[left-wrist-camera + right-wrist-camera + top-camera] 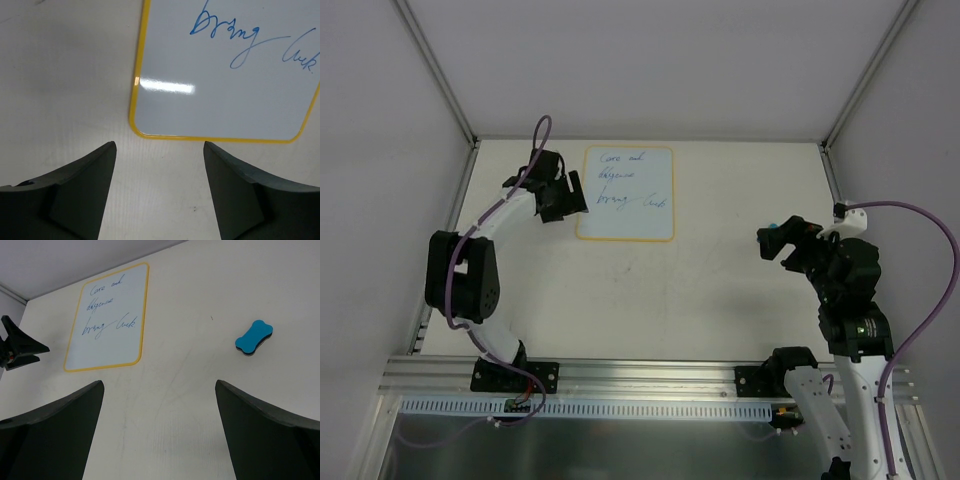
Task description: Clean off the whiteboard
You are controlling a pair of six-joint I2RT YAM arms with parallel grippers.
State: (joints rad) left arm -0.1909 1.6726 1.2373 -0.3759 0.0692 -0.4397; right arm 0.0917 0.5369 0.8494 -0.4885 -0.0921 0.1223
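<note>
The whiteboard [625, 193] lies flat at the back middle of the table, yellow-bordered, with blue handwriting on it. It also shows in the left wrist view [225, 95] and the right wrist view [107, 320]. My left gripper [573, 196] is open and empty just off the board's left edge; in its own view [160, 150] the board's corner lies a little ahead of the fingertips [102, 165]. My right gripper [778, 240] is open and empty over the right side of the table [160, 385]. A blue bone-shaped eraser [254, 337] lies on the table ahead and right of it, a sliver showing in the top view [775, 226].
The table [700, 290] is off-white and scuffed, walled at the back and both sides. An aluminium rail [650, 375] runs along the near edge with both arm bases. The left gripper's finger [20, 345] shows at the left of the right wrist view.
</note>
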